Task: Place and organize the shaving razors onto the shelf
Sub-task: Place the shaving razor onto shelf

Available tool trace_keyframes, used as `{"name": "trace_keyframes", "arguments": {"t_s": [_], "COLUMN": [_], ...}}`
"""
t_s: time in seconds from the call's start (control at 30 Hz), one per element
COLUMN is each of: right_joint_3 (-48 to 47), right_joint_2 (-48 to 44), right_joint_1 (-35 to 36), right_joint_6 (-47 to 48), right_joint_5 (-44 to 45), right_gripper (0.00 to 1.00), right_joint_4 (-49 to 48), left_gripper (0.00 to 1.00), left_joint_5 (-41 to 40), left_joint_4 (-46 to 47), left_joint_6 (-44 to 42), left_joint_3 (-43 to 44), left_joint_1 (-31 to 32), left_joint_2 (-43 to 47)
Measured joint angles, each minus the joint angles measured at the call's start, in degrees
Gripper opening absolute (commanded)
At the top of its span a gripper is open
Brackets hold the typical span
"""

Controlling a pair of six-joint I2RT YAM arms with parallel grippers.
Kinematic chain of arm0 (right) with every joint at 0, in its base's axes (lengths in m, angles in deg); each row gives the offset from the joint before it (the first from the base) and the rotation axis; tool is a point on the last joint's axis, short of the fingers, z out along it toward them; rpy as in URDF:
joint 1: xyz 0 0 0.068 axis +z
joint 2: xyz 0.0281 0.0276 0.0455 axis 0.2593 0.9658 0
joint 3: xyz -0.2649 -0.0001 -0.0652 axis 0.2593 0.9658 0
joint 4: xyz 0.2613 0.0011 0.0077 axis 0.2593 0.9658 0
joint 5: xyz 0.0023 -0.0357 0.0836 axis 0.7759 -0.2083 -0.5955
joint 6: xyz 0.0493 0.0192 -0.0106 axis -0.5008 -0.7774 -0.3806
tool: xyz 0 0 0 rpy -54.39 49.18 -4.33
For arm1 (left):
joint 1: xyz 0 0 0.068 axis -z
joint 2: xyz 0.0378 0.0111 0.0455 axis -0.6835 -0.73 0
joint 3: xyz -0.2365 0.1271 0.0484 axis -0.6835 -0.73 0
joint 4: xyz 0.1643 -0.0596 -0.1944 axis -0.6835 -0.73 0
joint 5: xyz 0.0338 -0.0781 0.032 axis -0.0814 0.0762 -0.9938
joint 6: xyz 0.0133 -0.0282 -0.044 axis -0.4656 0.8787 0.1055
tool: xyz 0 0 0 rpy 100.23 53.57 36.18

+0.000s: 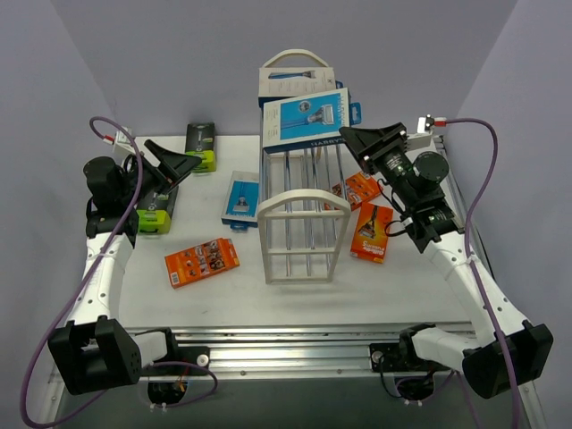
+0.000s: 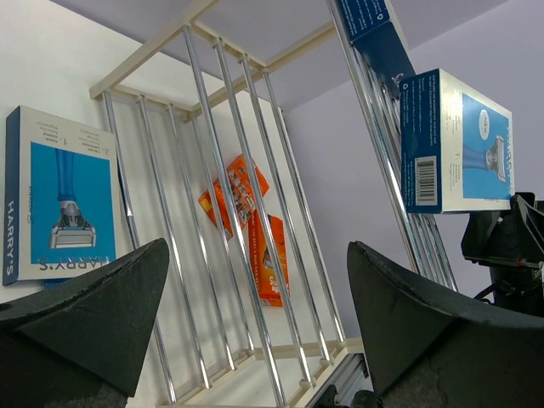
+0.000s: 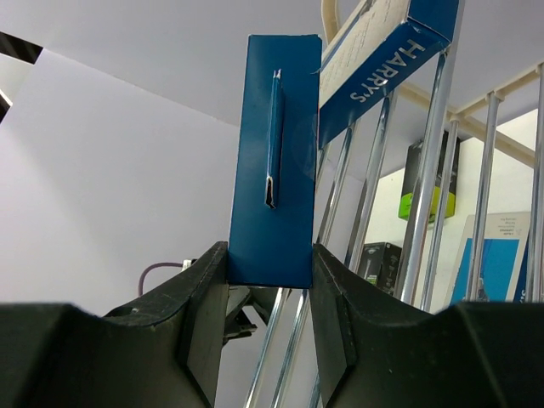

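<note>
Left fingers are spread wide w/ nothing held, hung above the desk near a black-green box and aimed at the shelf; prob. parked clear of the work. An orange box and a blue box lie loose, not yet shelved. On the top tier a blue Harry's box is pinched by its narrow edge btwn the right fingers, likely so it can be squared against the rear box.

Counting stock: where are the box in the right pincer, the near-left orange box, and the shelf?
Blue box (image 3: 255,170): right wrist view, narrow edge.
Orange box (image 1: 202,261): top view, printed face.
Shelf (image 1: 304,196): top view, near arch.
</note>
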State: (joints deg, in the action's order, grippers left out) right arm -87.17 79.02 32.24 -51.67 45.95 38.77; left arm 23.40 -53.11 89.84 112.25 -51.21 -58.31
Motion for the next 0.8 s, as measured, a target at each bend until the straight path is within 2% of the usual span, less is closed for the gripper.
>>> {"name": "trace_keyframes", "arguments": {"t_s": [0.8], "right_joint_3": [-1.4], "right_joint_2": [5.0], "right_joint_1": [0.0], "right_joint_6": [-4.4], "right_joint_5": [-1.3], "right_gripper": [0.0], "right_joint_4": [-5.6], "left_gripper": [0.94], "left_joint_5": [0.0], "left_joint_4": [0.0], "left_joint_6": [-0.4], "left_joint_3": [-0.1], "left_joint_1": [0.1], "left_joint_2": [-0.3]}}
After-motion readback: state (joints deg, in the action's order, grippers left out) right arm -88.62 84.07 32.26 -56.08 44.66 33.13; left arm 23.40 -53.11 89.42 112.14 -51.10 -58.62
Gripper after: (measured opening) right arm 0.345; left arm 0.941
